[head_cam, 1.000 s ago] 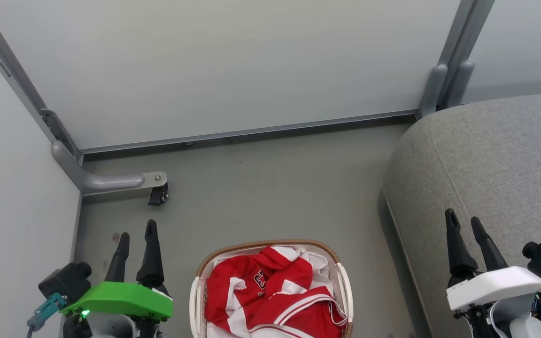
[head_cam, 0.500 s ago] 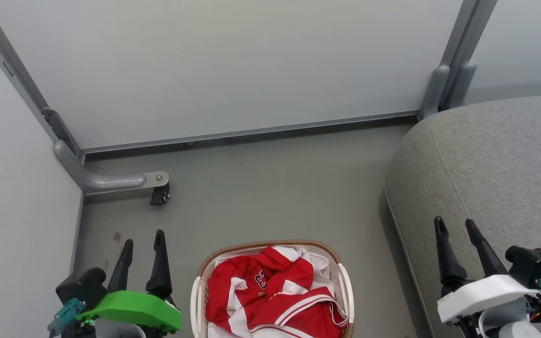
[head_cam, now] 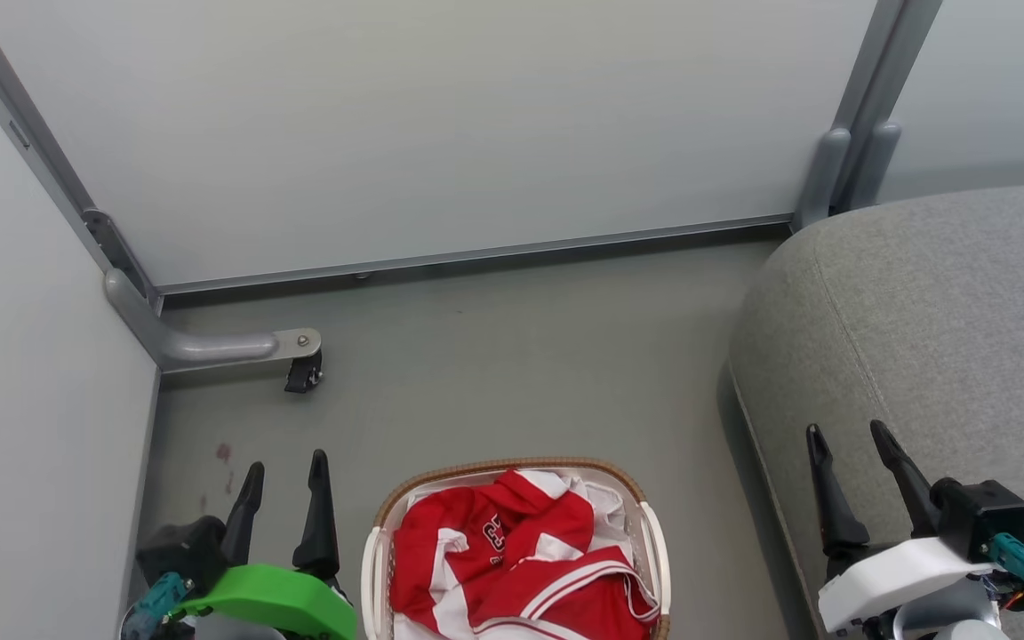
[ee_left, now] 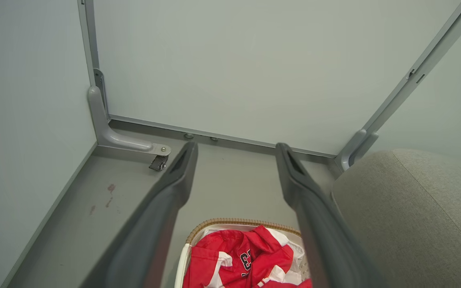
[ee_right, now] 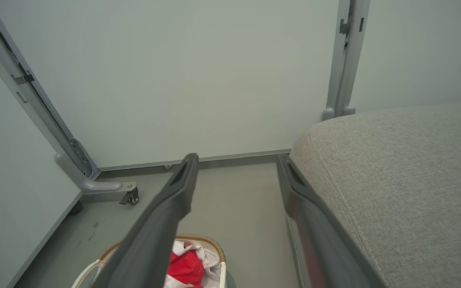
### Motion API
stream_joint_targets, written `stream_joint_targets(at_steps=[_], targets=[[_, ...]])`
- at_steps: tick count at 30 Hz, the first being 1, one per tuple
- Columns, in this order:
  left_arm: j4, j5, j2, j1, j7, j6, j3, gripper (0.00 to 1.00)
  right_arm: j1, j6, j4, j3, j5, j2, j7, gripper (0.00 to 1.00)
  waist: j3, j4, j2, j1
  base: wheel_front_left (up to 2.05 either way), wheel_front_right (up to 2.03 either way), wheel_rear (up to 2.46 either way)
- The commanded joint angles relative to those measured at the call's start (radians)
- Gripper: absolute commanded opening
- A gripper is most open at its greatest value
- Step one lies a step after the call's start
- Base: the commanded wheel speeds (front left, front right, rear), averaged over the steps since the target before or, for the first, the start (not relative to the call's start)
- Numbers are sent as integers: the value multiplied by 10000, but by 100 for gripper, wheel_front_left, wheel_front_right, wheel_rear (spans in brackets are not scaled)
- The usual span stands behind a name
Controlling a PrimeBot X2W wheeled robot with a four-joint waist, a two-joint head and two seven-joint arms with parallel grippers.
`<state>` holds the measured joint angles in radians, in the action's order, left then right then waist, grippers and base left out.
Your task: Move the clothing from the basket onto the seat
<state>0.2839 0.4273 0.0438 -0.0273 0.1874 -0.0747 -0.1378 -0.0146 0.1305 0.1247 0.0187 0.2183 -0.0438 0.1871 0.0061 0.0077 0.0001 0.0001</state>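
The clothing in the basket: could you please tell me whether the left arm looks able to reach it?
Probably yes: the left gripper is open beside the basket, and the clothing lies uncovered on top, nothing between them.

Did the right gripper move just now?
Yes. The right gripper has slid lower and leftward in the head view, nearer the basket, which stayed nearly put.

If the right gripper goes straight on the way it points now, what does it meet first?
Probably the wall panel near its bottom rail. The right gripper aims there, between the basket and the seat. The seat's edge lies close beside one finger, and depth is unclear.
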Motion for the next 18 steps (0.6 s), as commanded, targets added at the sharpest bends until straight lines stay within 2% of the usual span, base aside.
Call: stream_joint_targets(at_steps=[1, 18], targets=[[-3, -229, 72, 147, 115, -21, -40, 100, -123, 3, -109, -9, -249, -59, 112, 100, -11, 3, -1, 0, 0, 0, 0], [258, -1407, 80, 214, 454, 57, -176, 100, -336, 3, -199, -84, -1787, -75, 458, 100, -57, 103, -1, -1, 0, 0, 0]])
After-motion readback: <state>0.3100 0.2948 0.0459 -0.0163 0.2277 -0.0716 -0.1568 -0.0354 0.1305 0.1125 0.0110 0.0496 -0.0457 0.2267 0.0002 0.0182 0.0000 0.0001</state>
